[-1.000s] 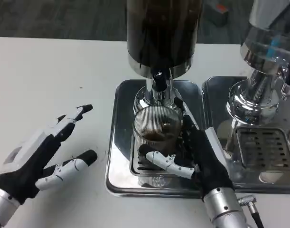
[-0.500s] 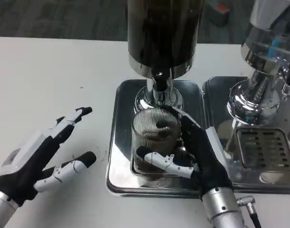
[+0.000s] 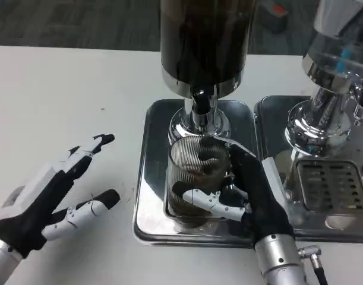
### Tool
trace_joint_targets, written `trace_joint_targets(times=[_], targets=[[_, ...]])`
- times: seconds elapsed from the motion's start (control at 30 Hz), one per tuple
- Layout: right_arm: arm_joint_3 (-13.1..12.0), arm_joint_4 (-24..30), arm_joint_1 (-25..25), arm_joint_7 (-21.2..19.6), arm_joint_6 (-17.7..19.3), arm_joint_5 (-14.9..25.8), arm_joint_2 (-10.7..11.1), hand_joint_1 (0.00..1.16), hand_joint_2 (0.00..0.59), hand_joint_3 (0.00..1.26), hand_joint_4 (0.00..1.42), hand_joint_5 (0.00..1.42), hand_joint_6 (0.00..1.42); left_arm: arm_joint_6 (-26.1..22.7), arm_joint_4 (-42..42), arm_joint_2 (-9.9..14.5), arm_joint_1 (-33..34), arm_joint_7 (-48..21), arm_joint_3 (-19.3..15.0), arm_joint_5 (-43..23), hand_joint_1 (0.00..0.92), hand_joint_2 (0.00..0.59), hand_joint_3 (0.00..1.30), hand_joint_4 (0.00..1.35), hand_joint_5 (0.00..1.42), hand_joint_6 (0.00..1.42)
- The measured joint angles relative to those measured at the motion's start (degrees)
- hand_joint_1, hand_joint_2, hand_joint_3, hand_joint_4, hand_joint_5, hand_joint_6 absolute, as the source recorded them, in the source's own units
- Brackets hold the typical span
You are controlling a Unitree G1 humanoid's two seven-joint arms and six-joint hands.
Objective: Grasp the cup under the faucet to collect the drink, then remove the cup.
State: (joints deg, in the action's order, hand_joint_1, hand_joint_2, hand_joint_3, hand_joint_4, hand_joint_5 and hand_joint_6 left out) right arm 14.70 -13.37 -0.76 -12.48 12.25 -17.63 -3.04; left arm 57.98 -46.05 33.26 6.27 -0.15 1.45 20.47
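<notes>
A ribbed clear glass cup (image 3: 194, 172) with dark drink in its bottom stands on the grate of the steel drip tray (image 3: 150, 178), right under the black faucet (image 3: 198, 98) of the dark drink dispenser (image 3: 204, 41). My right hand (image 3: 246, 193) grips the cup from its right side, thumb across the front and fingers behind. My left hand (image 3: 50, 193) hovers over the white table to the left of the tray, fingers spread, holding nothing.
A second chrome dispenser (image 3: 332, 77) with its own drip tray and grate (image 3: 332, 187) stands on the right, close beside my right forearm. White table stretches to the left and behind my left hand.
My right hand has closed tighter round the cup. The left hand has barely moved.
</notes>
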Motion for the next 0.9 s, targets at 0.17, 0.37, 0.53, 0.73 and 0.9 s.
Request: trace_joint_targets(times=[0.17, 0.37, 0.53, 0.73, 0.9], targets=[[-0.01, 0.19, -0.07, -0.64, 0.00, -0.69, 0.00, 1.01, 0.194, 0.53, 0.64, 0.65, 0.84, 0.00, 0.00, 0.00, 0.04, -0.08, 0.00, -0.03, 0.000, 0.164, 0.08, 0.00, 0.08, 0.00], [-0.01, 1.20, -0.84, -1.19, -0.03, -1.22, -0.02, 1.01, 0.186, 0.53, 0.64, 0.66, 0.85, 0.00, -0.02, 0.00, 0.27, -0.29, 0.01, -0.03, 0.000, 0.165, 0.08, 0.00, 0.08, 0.00], [-0.04, 3.08, -1.39, -2.02, -0.05, -1.81, -0.03, 1.02, 0.189, 0.53, 0.64, 0.67, 0.87, 0.00, -0.06, 0.00, 0.56, -0.43, 0.04, -0.03, 0.000, 0.166, 0.08, 0.00, 0.08, 0.00], [-0.03, 6.58, -3.08, -2.18, -0.77, -3.39, 0.00, 1.04, 0.195, 0.53, 0.64, 0.67, 0.89, 0.00, -0.19, 0.00, 0.81, -0.53, 0.11, -0.03, 0.000, 0.170, 0.08, 0.00, 0.08, 0.00], [0.02, 8.66, -4.50, -2.56, -2.09, -5.90, 0.43, 1.04, 0.196, 0.53, 0.63, 0.67, 0.90, 0.01, -0.21, 0.00, 1.14, -0.54, 0.55, 0.01, 0.000, 0.164, 0.08, 0.00, 0.08, 0.00]])
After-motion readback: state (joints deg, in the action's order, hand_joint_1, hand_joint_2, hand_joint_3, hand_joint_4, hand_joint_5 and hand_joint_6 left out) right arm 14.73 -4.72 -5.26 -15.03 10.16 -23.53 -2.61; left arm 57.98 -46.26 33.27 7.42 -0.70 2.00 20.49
